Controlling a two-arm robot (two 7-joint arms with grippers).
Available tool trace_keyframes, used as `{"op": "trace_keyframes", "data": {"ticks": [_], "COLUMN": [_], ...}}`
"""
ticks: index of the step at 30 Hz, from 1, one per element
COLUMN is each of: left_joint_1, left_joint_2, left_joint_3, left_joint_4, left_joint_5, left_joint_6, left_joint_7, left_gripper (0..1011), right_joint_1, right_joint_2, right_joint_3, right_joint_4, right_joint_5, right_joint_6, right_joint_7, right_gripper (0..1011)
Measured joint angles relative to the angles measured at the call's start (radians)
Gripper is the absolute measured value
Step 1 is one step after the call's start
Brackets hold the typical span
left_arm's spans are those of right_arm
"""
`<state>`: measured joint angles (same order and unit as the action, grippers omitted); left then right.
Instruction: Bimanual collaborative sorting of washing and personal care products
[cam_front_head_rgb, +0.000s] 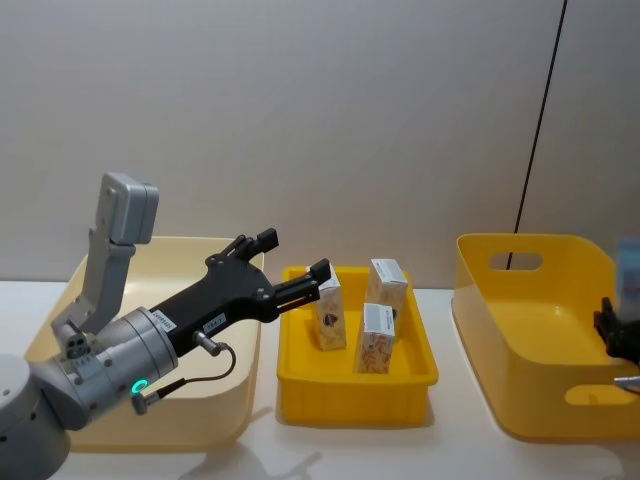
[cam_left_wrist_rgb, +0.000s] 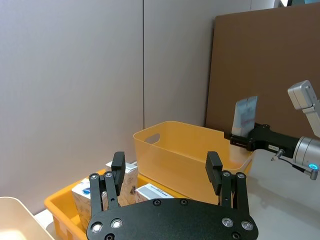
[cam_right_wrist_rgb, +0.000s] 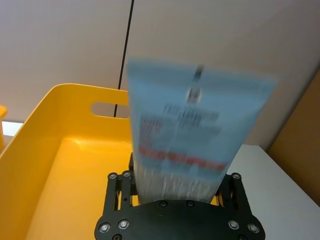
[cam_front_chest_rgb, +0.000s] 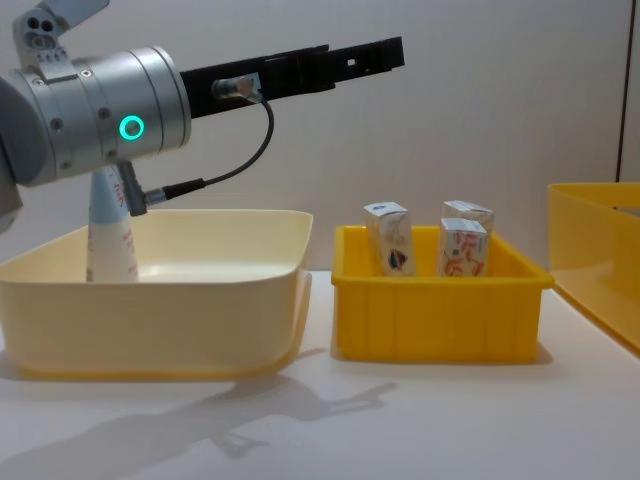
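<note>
so the right gripper (cam_right_wrist_rgb: 175, 196) is letting go of a pale-blue tube (cam_right_wrist_rgb: 195, 130), upright over the big yellow bin (cam_front_head_rgb: 482, 292), to drop it in, while the left gripper (cam_front_head_rgb: 293, 253) hangs wide open above the cartons (cam_front_head_rgb: 378, 340) in the small tray (cam_front_head_rgb: 355, 388), ready to grab one

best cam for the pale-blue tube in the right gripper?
Right wrist view: the pale-blue squeeze tube stands large and upright, being released by the right gripper above the deep yellow bin. Left wrist view shows it small and far off; head view catches a sliver at the right edge.
</note>
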<state>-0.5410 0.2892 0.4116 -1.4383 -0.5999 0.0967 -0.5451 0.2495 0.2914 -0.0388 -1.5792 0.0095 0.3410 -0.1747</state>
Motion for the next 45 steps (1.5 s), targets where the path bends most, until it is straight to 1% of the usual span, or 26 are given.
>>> {"op": "trace_keyframes", "data": {"ticks": [6, 11, 30, 45], "left_joint_1": [0.0, 0.0, 0.0, 0.0], "left_joint_2": [0.0, 0.0, 0.0, 0.0], "left_joint_3": [0.0, 0.0, 0.0, 0.0], "left_joint_4": [0.0, 0.0, 0.0, 0.0], "left_joint_5": [0.0, 0.0, 0.0, 0.0], "left_joint_6": [0.0, 0.0, 0.0, 0.0], "left_joint_7": [0.0, 0.0, 0.0, 0.0], "left_gripper": [1000, 1000, 1000, 1000], "right_joint_1": [-0.003, -0.004, -0.006, 0.012], "right_joint_2": [-0.003, -0.004, -0.008, -0.02], "right_joint_3": [0.002, 0.004, 0.006, 0.001], "right_joint_4": [0.0, 0.0, 0.001, 0.001], "right_joint_5": [0.002, 0.002, 0.003, 0.003], "right_joint_6": [0.007, 0.011, 0.017, -0.016], "right_joint_7": [-0.001, -0.001, -0.001, 0.02], "right_gripper": [918, 1002, 1001, 1001]}}
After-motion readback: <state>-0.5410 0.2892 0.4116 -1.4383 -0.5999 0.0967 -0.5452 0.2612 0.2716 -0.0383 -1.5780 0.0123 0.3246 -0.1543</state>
